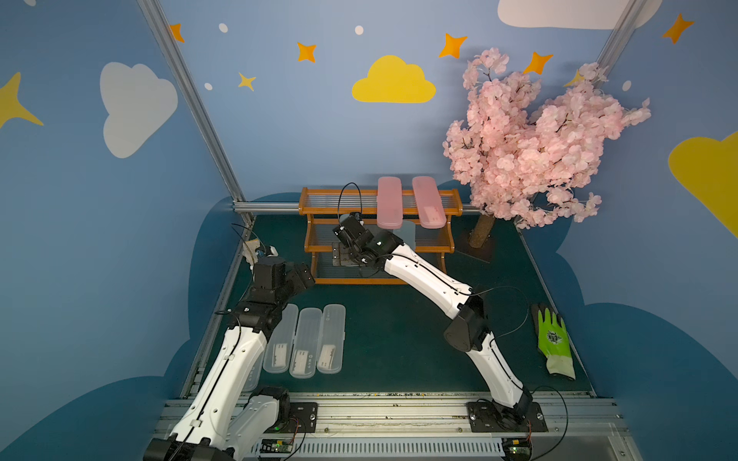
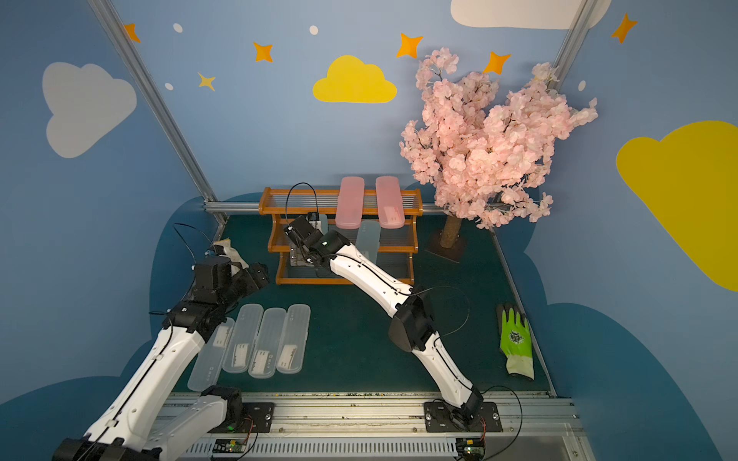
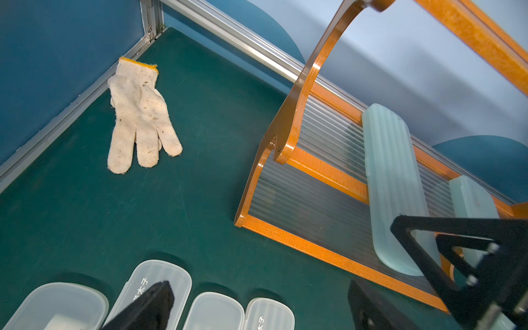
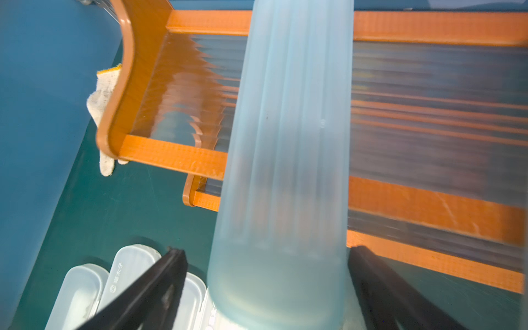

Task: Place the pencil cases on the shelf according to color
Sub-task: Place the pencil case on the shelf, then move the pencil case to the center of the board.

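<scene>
Green mat (image 1: 399, 339), shelf (image 4: 428, 28) | right gripper (image 4: 268, 253) spread astride blue case (image 4: 291, 143), not gripping | case likely light, stiff, slick; best held across mid-length.

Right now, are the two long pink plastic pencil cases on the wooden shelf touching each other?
Apart. In both top views, the orange-brown wooden shelf's clear rods show between one long pink plastic pencil case and the other pink case.

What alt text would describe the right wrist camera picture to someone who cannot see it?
A pale blue pencil case lies lengthwise across the orange-brown wooden shelf, its near end inside the open right gripper. Clear-frosted pencil cases lie on the green tabletop nearby; a white glove peeks from behind the shelf.
</scene>
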You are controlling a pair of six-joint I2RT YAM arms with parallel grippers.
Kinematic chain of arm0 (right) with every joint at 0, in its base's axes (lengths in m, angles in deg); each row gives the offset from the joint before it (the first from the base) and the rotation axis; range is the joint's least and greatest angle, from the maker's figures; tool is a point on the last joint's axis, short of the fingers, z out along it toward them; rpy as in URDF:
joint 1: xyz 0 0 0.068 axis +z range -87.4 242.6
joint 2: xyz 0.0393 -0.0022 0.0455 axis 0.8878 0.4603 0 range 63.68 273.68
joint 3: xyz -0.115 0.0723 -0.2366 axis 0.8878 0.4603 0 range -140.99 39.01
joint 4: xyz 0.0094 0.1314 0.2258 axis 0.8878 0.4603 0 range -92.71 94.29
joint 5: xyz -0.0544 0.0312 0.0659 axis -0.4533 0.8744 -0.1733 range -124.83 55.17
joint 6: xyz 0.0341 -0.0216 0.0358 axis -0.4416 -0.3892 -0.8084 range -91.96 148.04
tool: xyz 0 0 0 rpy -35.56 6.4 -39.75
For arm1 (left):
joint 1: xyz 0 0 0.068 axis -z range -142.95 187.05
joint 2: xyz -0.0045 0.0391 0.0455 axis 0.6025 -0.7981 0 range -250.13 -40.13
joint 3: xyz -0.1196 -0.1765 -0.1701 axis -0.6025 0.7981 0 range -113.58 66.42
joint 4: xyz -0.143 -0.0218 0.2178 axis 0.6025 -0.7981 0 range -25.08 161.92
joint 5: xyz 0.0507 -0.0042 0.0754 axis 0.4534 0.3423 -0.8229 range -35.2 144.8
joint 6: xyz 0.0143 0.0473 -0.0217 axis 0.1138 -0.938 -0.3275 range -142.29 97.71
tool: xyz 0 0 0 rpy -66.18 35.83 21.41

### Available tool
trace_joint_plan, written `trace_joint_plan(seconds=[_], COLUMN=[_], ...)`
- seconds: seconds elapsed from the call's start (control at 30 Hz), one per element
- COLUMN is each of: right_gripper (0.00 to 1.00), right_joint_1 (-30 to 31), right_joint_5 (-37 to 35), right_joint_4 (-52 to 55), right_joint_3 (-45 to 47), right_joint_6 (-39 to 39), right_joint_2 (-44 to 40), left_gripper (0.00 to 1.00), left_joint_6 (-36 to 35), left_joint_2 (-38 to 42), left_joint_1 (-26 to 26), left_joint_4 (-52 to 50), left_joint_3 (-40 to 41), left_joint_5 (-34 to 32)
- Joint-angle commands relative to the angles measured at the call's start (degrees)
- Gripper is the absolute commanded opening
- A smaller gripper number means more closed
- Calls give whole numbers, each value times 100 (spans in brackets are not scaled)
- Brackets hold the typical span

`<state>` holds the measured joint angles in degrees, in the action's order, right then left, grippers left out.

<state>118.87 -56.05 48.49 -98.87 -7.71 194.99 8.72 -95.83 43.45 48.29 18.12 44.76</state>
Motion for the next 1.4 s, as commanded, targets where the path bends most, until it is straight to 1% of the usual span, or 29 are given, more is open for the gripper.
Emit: trace_joint_plan(seconds=[0.0,0.2,0.33,0.4,0.47,0.5,0.57,0.63,0.7,0.77,0.9,1.0,1.1,1.2,1.37], right_gripper=[96,96,96,96,96,96,96,96,96,95,95,95,95,95,95], right_joint_1=[143,335,571,719,880,976,1135,1251,1389,1486,1631,1648,1661,1685,1686], right_joint_5=[-331,-530,-628,-631,-671,-674,-551,-148,161,388,671,1008,1263,1384,1418], right_joint_4=[45,32,-44,-116,-239,-341,-593,-1025,-1587,-1845,-1534,-1171,-1090,-1077,-1070], right_joint_3=[247,778,1177,1488,1884,2158,2739,3438,4222,4670,4776,4627,4619,4689,4867], right_joint_6=[147,286,437,501,555,572,506,500,369,195,-147,-55,80,162,275], right_joint_2=[-548,-1016,-1391,-1642,-1930,-2098,-2424,-2738,-3003,-3061,-2772,-2484,-2283,-2182,-2203], left_gripper=[100,100,100,100,100,100,100,100,100,100,100,100,100,100,100], left_joint_6=[-112,-140,-34,171,674,895,1041,1132,1193,1232,1425,1605,1587,1504,1387], left_joint_2=[-78,-89,-193,-249,-181,-57,254,513,528,349,-194,-319,-272,-410,-669], left_joint_1=[2,98,99,78,-40,-178,-456,-782,-1219,-1632,-2362,-2879,-3179,-3399,-3956], left_joint_4=[-143,-295,-473,-706,-1118,-1259,-1180,-1113,-1023,-920,-758,-414,20,5,230], left_joint_3=[-75,-49,11,73,195,308,599,800,908,953,1029,1381,1706,1684,1703], left_joint_5=[-16,-320,-319,-373,-679,-807,-802,-730,-530,-297,-75,121,245,143,322])
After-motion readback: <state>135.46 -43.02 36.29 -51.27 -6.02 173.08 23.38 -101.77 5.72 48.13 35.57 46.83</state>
